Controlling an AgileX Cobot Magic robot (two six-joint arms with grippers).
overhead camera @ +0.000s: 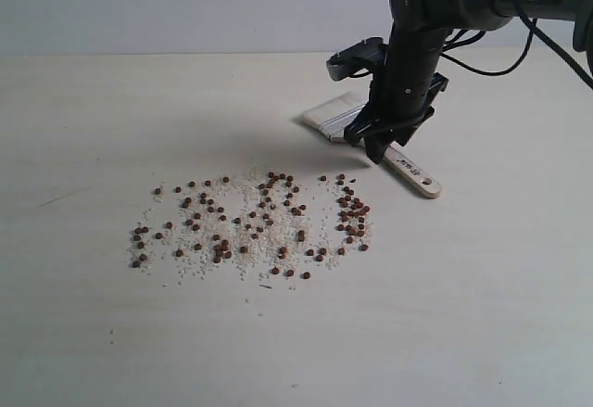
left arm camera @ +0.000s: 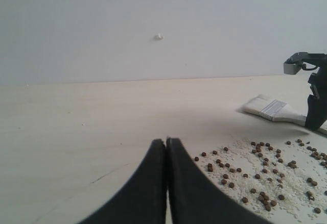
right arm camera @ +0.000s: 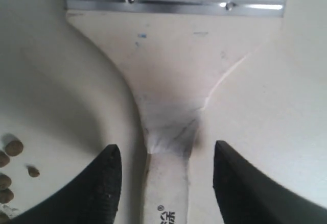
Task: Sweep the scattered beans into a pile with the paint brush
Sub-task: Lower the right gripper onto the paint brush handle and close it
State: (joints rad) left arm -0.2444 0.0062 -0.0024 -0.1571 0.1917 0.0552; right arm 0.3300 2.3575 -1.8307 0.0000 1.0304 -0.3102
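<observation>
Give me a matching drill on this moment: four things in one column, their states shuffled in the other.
1 paint brush
2 beans
3 left gripper
4 right gripper

A shut, holding nothing
B open, astride the handle
C lying flat on the table
D scattered among white grains

Pairs: 1-C; 2-D; 3-A; 4-B

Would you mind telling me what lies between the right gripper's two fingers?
The handle of the paint brush, just below its ferrule, lies between the right gripper's open fingers, as the right wrist view shows.
</observation>
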